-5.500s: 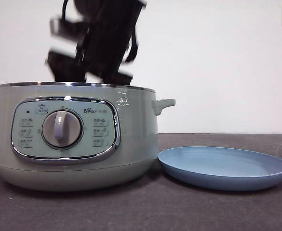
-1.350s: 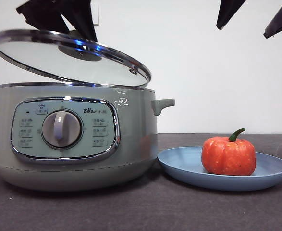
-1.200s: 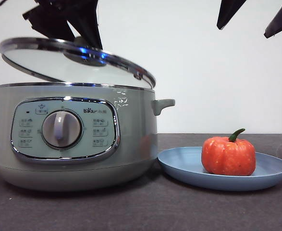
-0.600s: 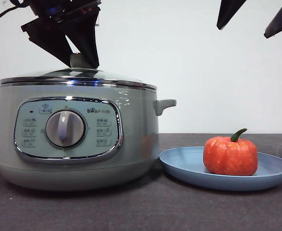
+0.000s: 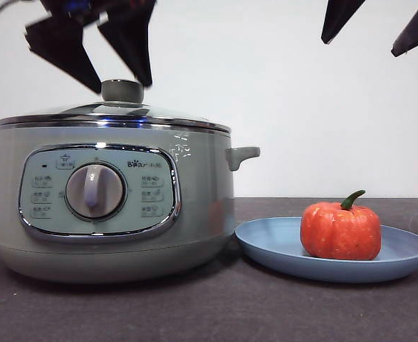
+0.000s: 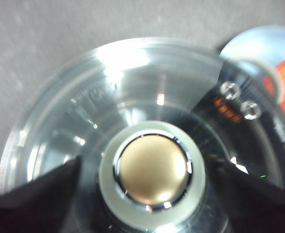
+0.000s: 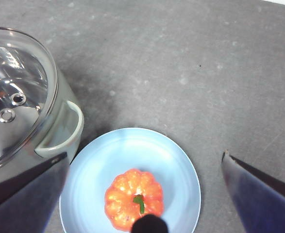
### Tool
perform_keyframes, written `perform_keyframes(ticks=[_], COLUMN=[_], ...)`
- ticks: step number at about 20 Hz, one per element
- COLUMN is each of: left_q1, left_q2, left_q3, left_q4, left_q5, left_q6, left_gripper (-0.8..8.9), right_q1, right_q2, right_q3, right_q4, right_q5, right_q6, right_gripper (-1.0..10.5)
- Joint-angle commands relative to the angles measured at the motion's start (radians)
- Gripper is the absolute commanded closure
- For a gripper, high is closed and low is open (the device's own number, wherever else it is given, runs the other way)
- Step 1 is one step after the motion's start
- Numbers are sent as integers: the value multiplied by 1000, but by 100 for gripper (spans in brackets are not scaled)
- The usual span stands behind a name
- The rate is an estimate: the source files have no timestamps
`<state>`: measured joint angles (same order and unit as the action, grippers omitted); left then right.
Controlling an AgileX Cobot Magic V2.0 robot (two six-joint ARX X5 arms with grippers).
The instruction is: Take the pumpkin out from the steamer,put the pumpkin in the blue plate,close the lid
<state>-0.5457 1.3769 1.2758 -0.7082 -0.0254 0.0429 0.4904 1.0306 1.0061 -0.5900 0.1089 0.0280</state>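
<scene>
The glass lid (image 5: 109, 112) sits flat on the sage-green steamer (image 5: 194, 206), its pale green knob (image 5: 122, 91) upright. My left gripper (image 5: 121, 85) is open just above the knob, one jaw on each side and not touching it. In the left wrist view the knob (image 6: 152, 170) lies between the spread jaws. The orange pumpkin (image 5: 340, 231) rests on the blue plate (image 5: 273, 246) to the right of the steamer. My right gripper (image 5: 360, 47) is open and empty, high above the plate. The right wrist view shows the pumpkin (image 7: 132, 194) on the plate (image 7: 132, 145).
The steamer's side handle (image 5: 243, 154) juts toward the plate and nearly reaches its rim. The dark grey table (image 5: 209, 313) runs in front of both. A white wall stands behind.
The lid came down from a tilt onto the steamer. The left gripper let go of the knob, spread its jaws and rose slightly. The right gripper moved up and across and opened wider.
</scene>
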Motion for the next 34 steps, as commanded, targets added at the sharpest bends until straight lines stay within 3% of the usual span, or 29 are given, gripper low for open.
perform_keyframes(ticks=[1,3,4,5,6,7,8,10,14,17,21,25,34], left_q1=[-3,-3,-3,-3,-3,-3,-3,-3,-3,-3,-3,-3,-3], left_q2=[-69,-140,-183,-217,-256,-285,-317,-389,-589,-708,-723,-713,-702], left_q3=[6,6,6,6,6,6,5,-28,-251,-398,-410,-410,-410], left_q4=[7,-11,-29,-47,-71,-86,-102,-91,42,116,30,-69,-97], left_q5=[-5,-5,-8,-13,-30,-56,-97,-163,-166,-180,-183,-182,-181], left_q6=[10,5,3,3,15,15,15,14,13,13,7,6,7], left_gripper=[346,353,431,576,830,818,821,822,821,821,815,815,814], right_q1=[0,1,1,1,1,1,1,2,5,1,0,2,2], right_q2=[-10,-32,-50,-67,-87,-105,-130,-200,-411,-496,-497,-483,-470], right_q3=[5,5,5,5,4,2,-11,-72,-303,-384,-384,-383,-383], right_q4=[5,4,1,-3,-13,-19,-17,32,275,278,231,239,208], right_q5=[2,2,2,2,3,4,10,62,76,84,84,80,81], right_q6=[8,8,8,8,8,8,8,8,30,63,132,284,285], right_gripper=[431,525,595,676,800,919,957,957,957,957,946,946,946])
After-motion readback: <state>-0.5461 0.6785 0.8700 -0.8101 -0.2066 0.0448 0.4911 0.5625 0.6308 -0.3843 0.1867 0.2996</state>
